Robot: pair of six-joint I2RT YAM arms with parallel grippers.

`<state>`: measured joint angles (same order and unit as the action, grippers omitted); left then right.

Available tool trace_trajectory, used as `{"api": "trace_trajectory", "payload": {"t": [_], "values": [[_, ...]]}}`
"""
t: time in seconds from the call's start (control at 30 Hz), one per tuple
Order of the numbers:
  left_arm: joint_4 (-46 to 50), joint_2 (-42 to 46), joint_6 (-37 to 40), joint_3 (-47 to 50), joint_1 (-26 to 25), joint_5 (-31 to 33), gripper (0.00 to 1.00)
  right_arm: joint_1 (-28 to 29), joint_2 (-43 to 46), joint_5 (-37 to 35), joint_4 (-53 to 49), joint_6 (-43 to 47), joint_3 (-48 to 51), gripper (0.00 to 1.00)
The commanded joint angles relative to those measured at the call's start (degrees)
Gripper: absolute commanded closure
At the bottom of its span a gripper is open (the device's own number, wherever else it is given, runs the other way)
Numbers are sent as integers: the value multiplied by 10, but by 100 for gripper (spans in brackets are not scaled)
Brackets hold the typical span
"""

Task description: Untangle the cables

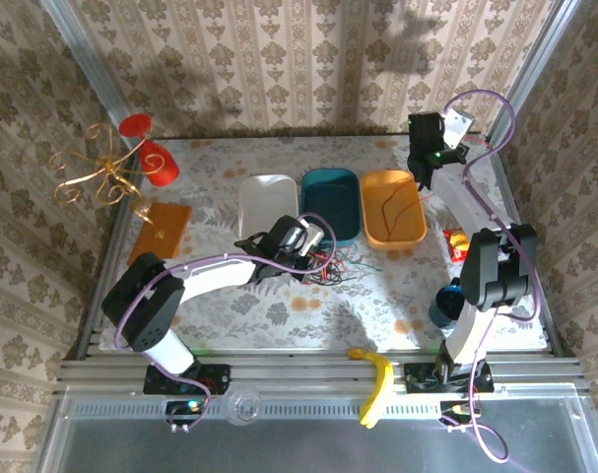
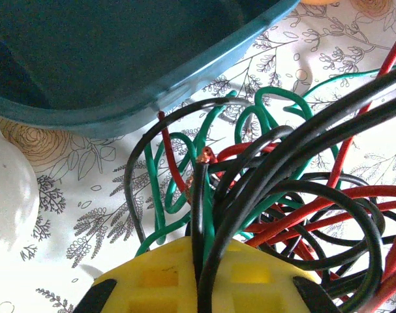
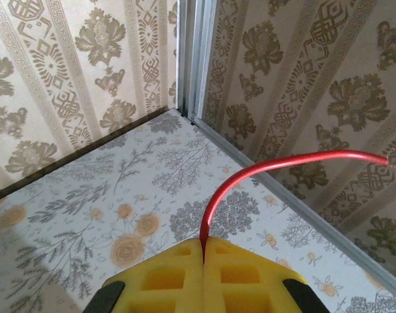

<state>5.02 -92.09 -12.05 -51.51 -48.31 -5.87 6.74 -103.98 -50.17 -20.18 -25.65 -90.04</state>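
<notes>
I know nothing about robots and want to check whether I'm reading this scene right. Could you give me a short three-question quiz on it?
1. Pick one: the right gripper holds a cable of which colour? A green, B red, C black.
2. True or false: the tangle of cables lies inside a tray.
3. How many trays stand in a row behind the tangle?

Key:
1. B, the red cable.
2. False: it lies on the table, pinched by the left gripper.
3. Three: the white tray, the teal tray and the orange tray.
</notes>
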Motion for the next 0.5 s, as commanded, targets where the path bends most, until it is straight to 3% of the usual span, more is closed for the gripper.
{"api": "trace_trajectory", "payload": {"t": [0.0, 0.27, 0.47], "values": [[23, -3, -7, -16, 4, -12, 100, 13, -28, -3, -38, -4, -17, 100], [32, -10, -4, -22, 5, -17, 100, 37, -29, 282, 0, 8, 71, 100], [33, -12, 0, -22, 5, -25, 100, 37, -43, 376, -1, 3, 101, 100]]}}
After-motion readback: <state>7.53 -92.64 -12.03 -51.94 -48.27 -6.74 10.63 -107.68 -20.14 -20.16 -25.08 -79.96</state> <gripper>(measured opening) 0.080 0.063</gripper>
